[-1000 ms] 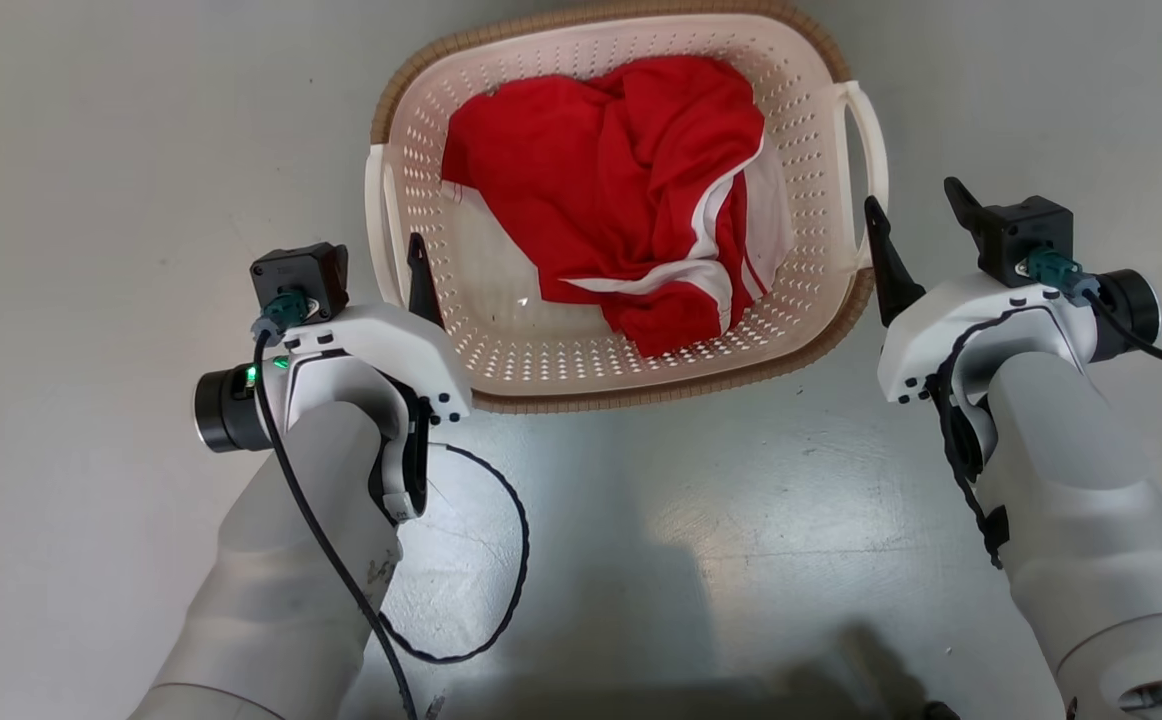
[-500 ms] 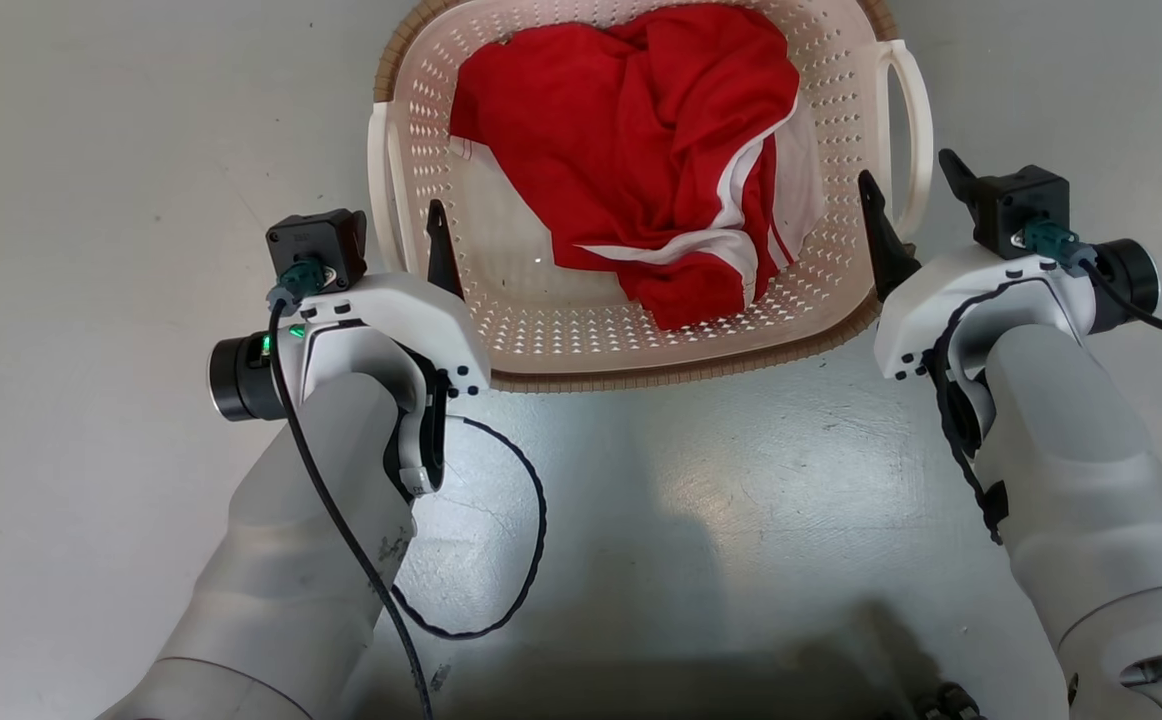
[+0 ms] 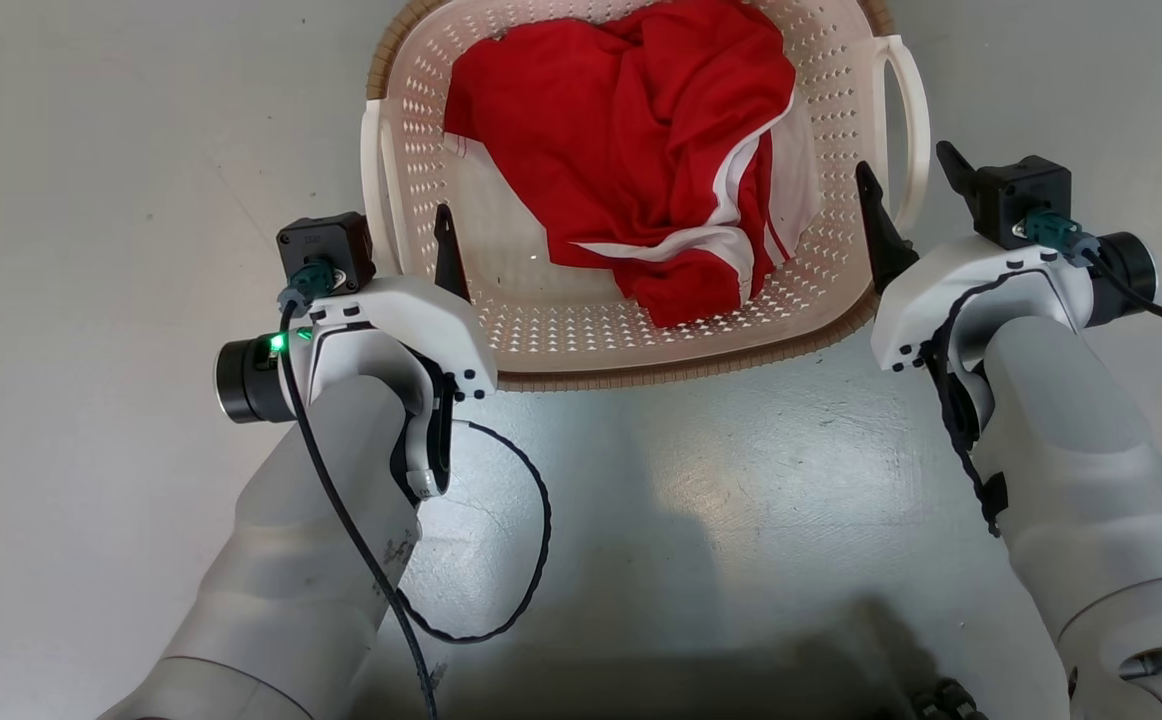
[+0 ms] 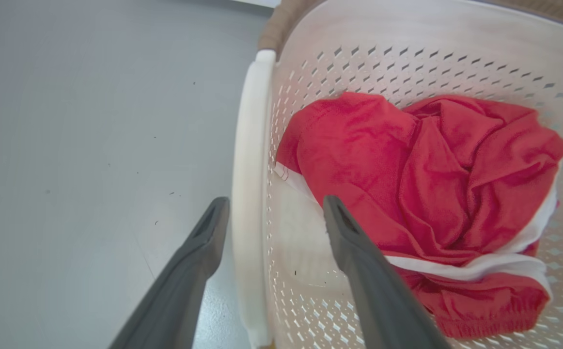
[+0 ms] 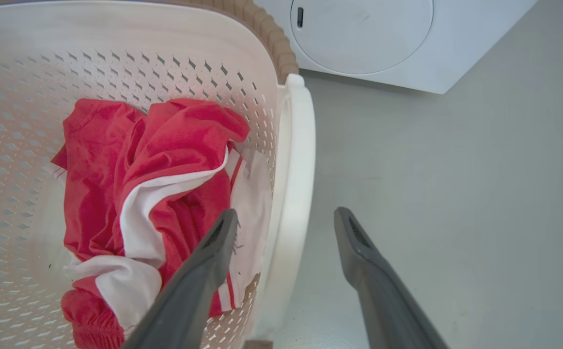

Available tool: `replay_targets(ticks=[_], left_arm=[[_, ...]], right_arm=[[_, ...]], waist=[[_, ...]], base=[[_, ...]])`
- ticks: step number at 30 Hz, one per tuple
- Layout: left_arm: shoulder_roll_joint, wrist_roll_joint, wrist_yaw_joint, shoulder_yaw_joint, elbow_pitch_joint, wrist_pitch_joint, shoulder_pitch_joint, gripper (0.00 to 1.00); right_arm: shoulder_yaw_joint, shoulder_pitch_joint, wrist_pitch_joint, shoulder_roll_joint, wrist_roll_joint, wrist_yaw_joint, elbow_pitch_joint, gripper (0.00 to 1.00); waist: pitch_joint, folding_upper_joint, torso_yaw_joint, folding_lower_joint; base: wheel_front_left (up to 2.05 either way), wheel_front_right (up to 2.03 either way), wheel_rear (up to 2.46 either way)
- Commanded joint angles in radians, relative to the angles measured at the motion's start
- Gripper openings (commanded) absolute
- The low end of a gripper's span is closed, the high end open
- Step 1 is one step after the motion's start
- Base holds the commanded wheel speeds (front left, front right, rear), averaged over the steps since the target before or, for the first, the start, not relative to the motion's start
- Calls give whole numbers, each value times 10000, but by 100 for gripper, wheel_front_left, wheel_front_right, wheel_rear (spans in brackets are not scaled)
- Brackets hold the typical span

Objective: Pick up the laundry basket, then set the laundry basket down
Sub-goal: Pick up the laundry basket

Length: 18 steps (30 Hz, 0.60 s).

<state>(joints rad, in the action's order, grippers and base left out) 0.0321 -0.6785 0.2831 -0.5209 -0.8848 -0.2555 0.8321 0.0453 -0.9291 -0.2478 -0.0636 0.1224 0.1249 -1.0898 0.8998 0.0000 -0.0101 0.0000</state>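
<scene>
The laundry basket (image 3: 641,372), cream perforated plastic with a brown woven rim, stands on the floor with a red and white garment (image 3: 641,150) inside. My left gripper (image 3: 391,245) is open and straddles the basket's left loop handle (image 3: 376,190). In the left wrist view that handle (image 4: 250,194) runs between my gripper's (image 4: 274,208) fingers. My right gripper (image 3: 911,195) is open around the right handle (image 3: 916,130). The right wrist view shows that handle (image 5: 298,169) just ahead of and between my gripper's (image 5: 286,220) fingers, one finger inside the basket (image 5: 117,48).
A white washer (image 5: 368,39) with a round door stands on the floor beyond the basket's far right corner. Grey floor (image 3: 91,200) lies open on both sides of the basket and in front of it. A black cable (image 3: 531,540) loops off my left wrist.
Both grippers have come down a little at the basket's sides, and the right handle still lies between the right fingers. The head view has shifted, so the basket sits higher in it.
</scene>
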Motion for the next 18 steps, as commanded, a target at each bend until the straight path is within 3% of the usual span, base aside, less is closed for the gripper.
replay_targets(ticks=[1, 11, 12, 13, 14, 18], left_arm=[[181, -100, 128, 110, 72, -63, 19, 100], [181, -161, 204, 2, -78, -63, 108, 100], [181, -148, 207, 1, -92, -63, 120, 77], [181, -130, 208, 4, -102, -63, 136, 21], [181, -65, 189, -51, -161, -63, 169, 0], [181, 61, 267, -56, -196, -63, 263, 0]], right_arm=[[-231, 221, -138, 133, -108, 58, 17, 100], [-477, 177, -139, 133, -399, 58, 16, 100], [-510, 169, -139, 133, -394, 58, 21, 100], [-535, 167, -139, 133, -376, 58, 34, 38], [-623, 164, -139, 133, -434, 58, -89, 0], [-669, 101, -139, 133, -485, 58, -114, 0]], waist=[[24, 0, -11, 0], [107, 0, -68, 0], [118, 0, -78, 0], [132, 0, -88, 0], [161, 0, -99, 0], [235, 0, -134, 0]], base=[[0, 0, 0], [0, 0, 0], [0, 0, 0], [0, 0, 0], [0, 0, 0], [0, 0, 0]])
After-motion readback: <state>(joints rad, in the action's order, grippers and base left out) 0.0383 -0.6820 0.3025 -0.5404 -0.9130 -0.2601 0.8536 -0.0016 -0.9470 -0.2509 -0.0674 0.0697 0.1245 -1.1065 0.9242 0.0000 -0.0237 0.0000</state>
